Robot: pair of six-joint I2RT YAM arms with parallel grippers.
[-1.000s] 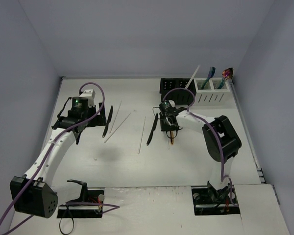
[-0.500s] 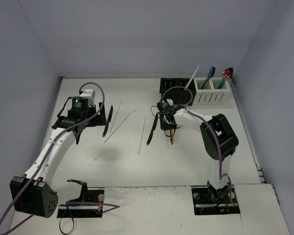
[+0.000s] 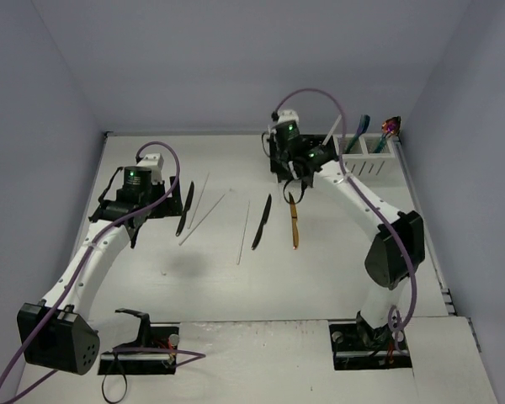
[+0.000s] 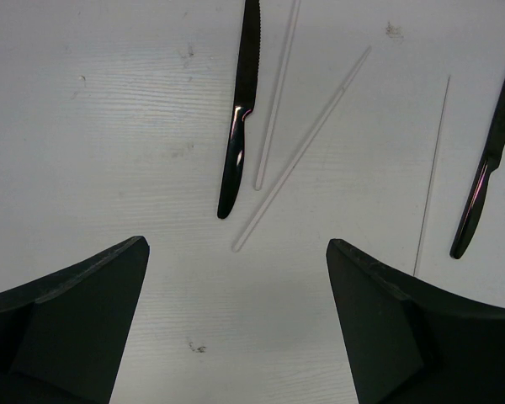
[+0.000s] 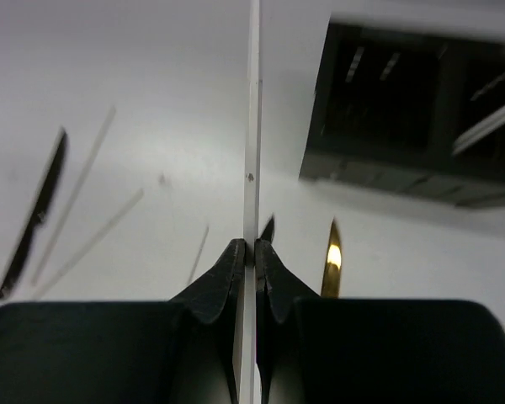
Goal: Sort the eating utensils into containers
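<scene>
While hovering near black caddy (image 5: 379, 172): keep chopstick (image 5: 253, 126) upright, aim for right compartment holding another.
Right pincer (image 5: 252, 250): clamped on chopstick.
Left pincer (image 4: 236, 248): wide, empty, above counter (image 4: 109, 126).

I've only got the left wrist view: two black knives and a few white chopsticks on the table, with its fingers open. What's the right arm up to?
Observer: The right gripper is shut on a white chopstick that sticks out ahead of its fingers.
Operator: Where is it relative to the caddies?
Observer: In the top view it is over by the black caddy. The white caddy stands just to that caddy's right.
Operator: Is anything sorted yet?
Observer: Yes, a blue utensil and an iridescent utensil stand in the white caddy.
</scene>
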